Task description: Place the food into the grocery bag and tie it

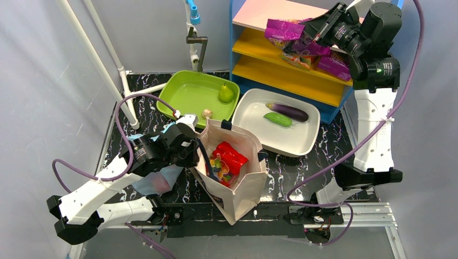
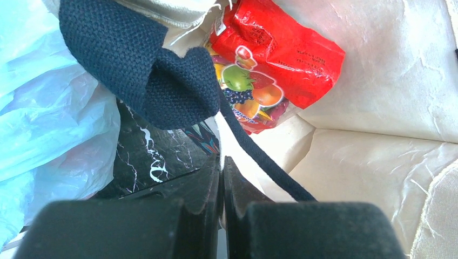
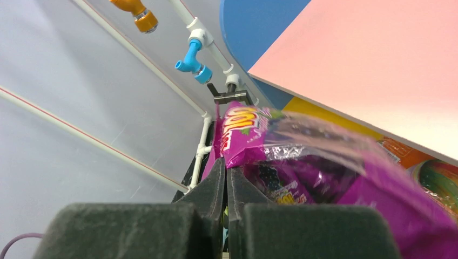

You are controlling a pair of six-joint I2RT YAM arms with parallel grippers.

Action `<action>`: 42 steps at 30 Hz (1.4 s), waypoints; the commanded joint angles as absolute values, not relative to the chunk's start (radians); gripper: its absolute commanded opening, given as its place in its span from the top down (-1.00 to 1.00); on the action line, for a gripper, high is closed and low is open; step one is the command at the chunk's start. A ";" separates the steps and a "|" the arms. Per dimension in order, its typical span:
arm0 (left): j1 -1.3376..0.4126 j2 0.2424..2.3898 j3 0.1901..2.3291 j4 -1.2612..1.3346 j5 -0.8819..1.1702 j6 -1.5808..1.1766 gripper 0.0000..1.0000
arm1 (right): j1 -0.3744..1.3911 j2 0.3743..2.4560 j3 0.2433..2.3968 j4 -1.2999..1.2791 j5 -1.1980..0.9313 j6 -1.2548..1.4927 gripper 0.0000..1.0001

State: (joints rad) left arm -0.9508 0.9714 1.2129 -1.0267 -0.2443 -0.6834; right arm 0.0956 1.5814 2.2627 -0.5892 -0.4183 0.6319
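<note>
Top external view shows the food as glossy snack packets. A red packet (image 1: 229,159) printed with fruit lies inside the beige canvas tote (image 1: 243,199), which stands open on the black marbled desk (image 1: 302,172) between the arms. A purple packet (image 1: 283,29) with yellow lettering sticks out at the top of the blue shelf unit (image 1: 237,54), and more purple packets (image 1: 335,66) lie on its upper yellow shelf.

The right tool (image 1: 318,33) is up at that shelf. In the right wrist view its jaws are closed on a corner of the purple packet, which is blurred there.

The left tool (image 1: 195,151) sits at the tote's left rim. In the left wrist view its jaws are fully closed just below the navy handle (image 2: 140,65), and pale cloth runs up to the tips. Whether any cloth is pinched I cannot tell.

A crumpled light-blue plastic bag (image 1: 159,181) lies on the desk under the left arm, just beside the tote.

Behind the tote are two tubs:
- The green tub (image 1: 178,81) holds a green pear (image 1: 226,93) at its right end, with a small pale item (image 1: 207,113) at its near corner.
- The white tub (image 1: 302,145) holds a purple eggplant (image 1: 289,110) with a green cucumber (image 1: 278,119) just beside it.
</note>
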 commanded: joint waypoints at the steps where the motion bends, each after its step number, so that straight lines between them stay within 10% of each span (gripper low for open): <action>1: -0.943 0.967 1.247 -1.051 -0.242 -0.671 1.00 | 0.109 1.518 2.334 -0.464 -0.483 0.653 0.97; 42: -0.943 0.991 1.279 -1.035 -0.215 -0.641 1.00 | 0.486 1.196 1.980 -0.452 -0.693 0.576 0.97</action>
